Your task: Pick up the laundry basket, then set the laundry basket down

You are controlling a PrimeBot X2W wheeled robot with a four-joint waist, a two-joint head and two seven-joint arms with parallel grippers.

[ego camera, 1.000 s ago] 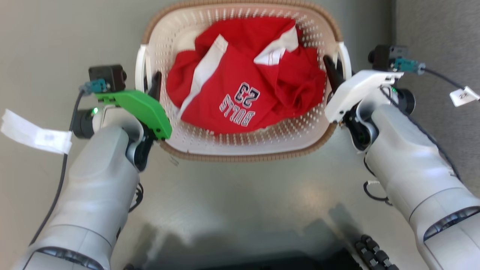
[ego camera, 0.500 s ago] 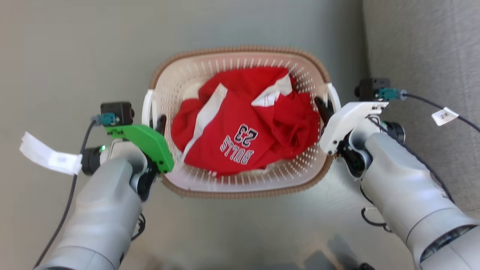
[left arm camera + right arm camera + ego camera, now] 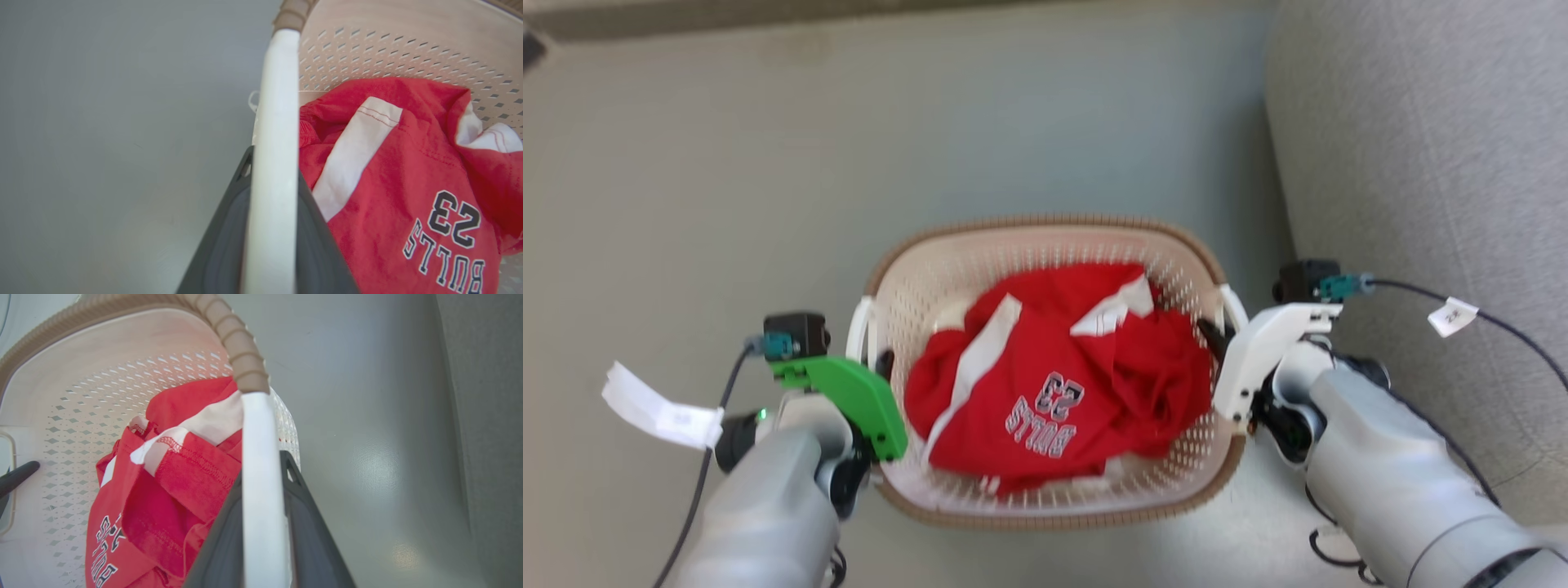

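The laundry basket is cream-white and perforated with a brown woven-look rim, and holds a crumpled red jersey printed "BULLS 23". My left gripper is shut on the basket's white left handle, one dark finger on each side of the bar. My right gripper is shut the same way on the white right handle. In the wrist views the left gripper and the right gripper each straddle their handle. I cannot tell whether the basket's bottom touches the floor.
Smooth grey floor lies around the basket. A grey upholstered piece of furniture stands close on the right, next to my right arm. A wall base runs along the top left. Cables with white tags hang from both wrists.
The head camera has moved, so the basket and both grippers sit lower and smaller in the picture and more floor shows beyond. Both grips on the handles look unchanged.
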